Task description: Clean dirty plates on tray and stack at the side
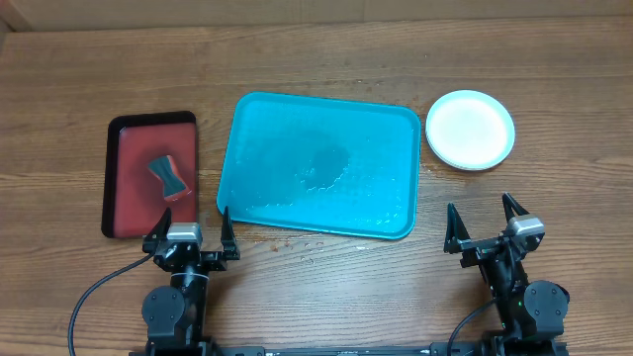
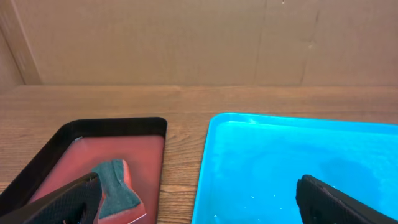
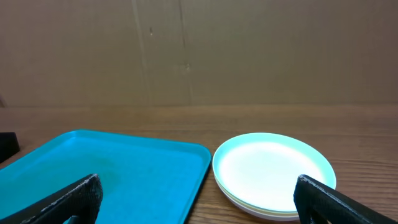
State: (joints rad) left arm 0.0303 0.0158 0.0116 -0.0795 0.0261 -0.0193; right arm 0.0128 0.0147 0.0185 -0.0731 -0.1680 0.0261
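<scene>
So basically the whole view is taken up by one wooden table, mid-brown, with a long grain that is run left to right across its top. Along the table's far edge a plain tan board, cardboard by the look of it, is stood upright like a wall, and nothing behind it can be seen. A couple of vertical creases are marked in that board above the table's back edge. At the table's far left corner a second panel is joined on at an angle. The tabletop is lit softly and evenly, and only faint shadows are thrown on it.
</scene>
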